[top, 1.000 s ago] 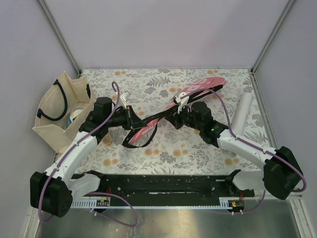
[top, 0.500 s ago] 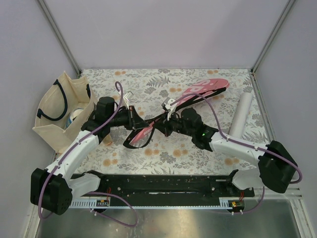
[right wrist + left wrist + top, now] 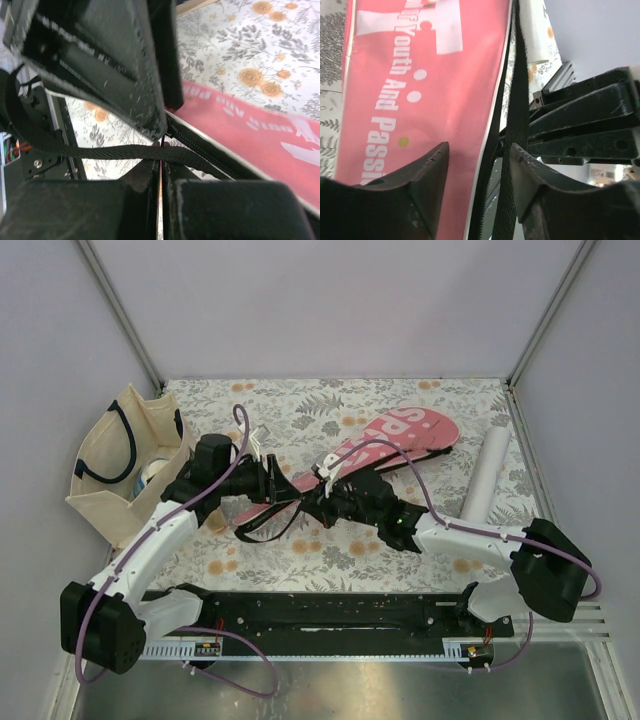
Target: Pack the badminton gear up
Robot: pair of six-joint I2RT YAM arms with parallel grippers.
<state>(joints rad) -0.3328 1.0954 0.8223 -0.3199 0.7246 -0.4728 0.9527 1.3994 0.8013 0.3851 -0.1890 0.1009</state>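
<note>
Left arm [image 3: 150, 540] and right arm [image 3: 470, 537] angled inward; left jaws apart, right jaws pressed together.

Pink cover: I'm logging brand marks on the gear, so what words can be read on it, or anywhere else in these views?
"Youth And Passi": small white letters on the cover, left wrist view, cut off there.
"T": large white letter above them.
"SP": start of the large word in the top view; the rest is too small to be sure of.
Right wrist view: white lettering on the cover, too blurred to read.
Nothing else is readable.
</note>
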